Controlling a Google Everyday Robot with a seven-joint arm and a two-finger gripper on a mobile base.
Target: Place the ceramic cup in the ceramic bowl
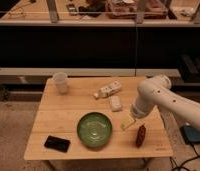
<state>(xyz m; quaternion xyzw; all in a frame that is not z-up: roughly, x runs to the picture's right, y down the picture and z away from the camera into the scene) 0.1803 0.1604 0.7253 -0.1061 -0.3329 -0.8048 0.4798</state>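
While beside ceramic bowl (94,129), tool (126,123) (arm (152,96) steep)

A wooden table (68,111) holds a black phone (57,143), white bottle (109,90), white packet (115,103), brown object (141,135).

I see my end effector (127,122) low over the right part of the light wooden bench (68,107). Behind it runs a pale ledge (23,71), and above that a wide dark panel (93,45) crossed by thin upright lines. Higher still sits a tan counter (38,15) with grey posts (53,10). Left and below lies speckled floor (13,135); to its right, a blue pad (193,135) rests on the floor.
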